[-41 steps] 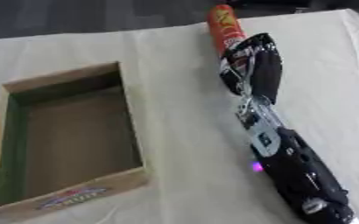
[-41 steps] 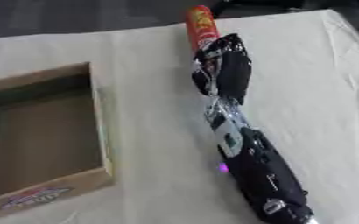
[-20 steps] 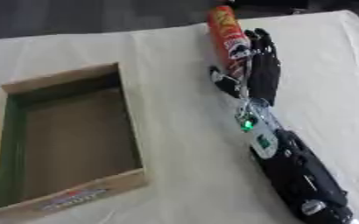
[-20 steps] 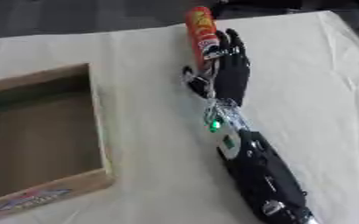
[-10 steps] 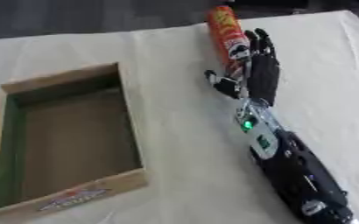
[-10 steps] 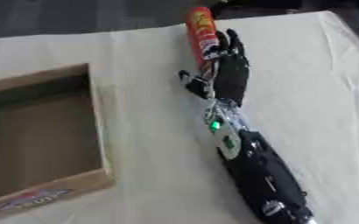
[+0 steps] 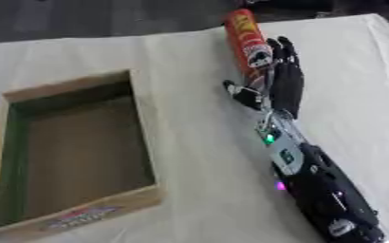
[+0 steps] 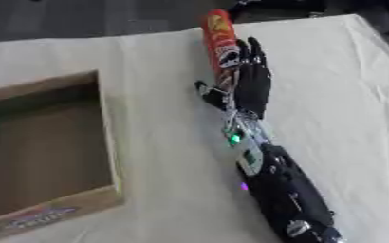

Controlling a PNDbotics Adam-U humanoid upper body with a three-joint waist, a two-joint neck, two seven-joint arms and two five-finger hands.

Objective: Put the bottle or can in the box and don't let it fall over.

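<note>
While the box (image 7: 73,152) sits apart, the right hand (image 7: 282,83), fingers (image 7: 282,50) spread, flanks the red can (image 7: 246,42) lying on its side.

No wording can be read. The long red can (image 7: 247,45), just left of the right hand (image 7: 286,85), bears a yellow mark and a pale patch; the box (image 7: 80,219), well left of that hand, carries a blurred label.
</note>
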